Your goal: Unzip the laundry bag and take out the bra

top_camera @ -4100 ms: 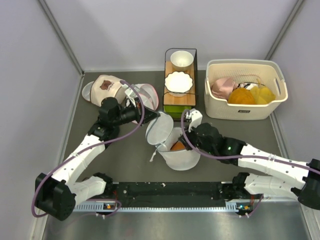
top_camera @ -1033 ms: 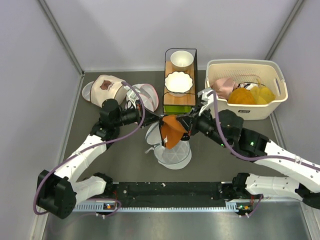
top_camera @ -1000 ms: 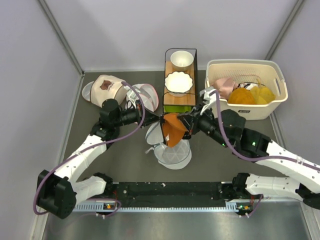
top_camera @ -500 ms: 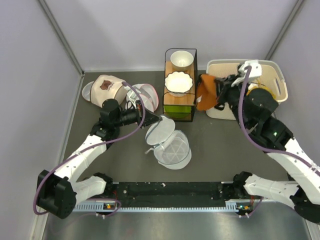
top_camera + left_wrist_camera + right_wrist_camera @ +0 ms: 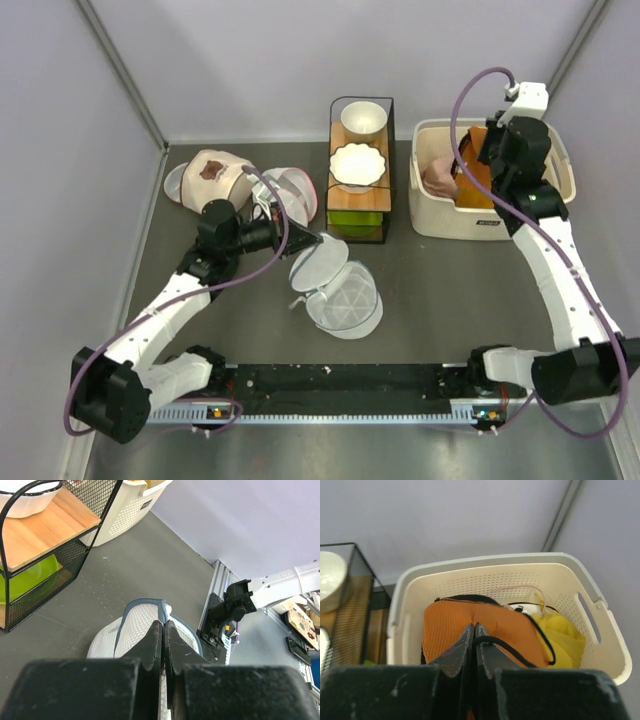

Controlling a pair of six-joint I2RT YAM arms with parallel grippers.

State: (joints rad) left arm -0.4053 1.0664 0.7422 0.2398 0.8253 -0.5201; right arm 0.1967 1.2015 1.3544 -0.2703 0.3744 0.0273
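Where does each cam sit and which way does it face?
Top external: above, behind the arms, looking down at the table; both arms show.
Left wrist: on the left arm, facing along the left gripper, shut on the laundry bag.
Right wrist: faces along the right gripper, shut on the bra, into the basket.
Shared: basket, rack in all three.

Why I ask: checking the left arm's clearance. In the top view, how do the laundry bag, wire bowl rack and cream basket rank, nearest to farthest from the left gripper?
1. laundry bag: its raised lid is right at the left gripper, on the near side.
2. wire bowl rack: close beyond it, slightly to the right.
3. cream basket: far right, at the back.
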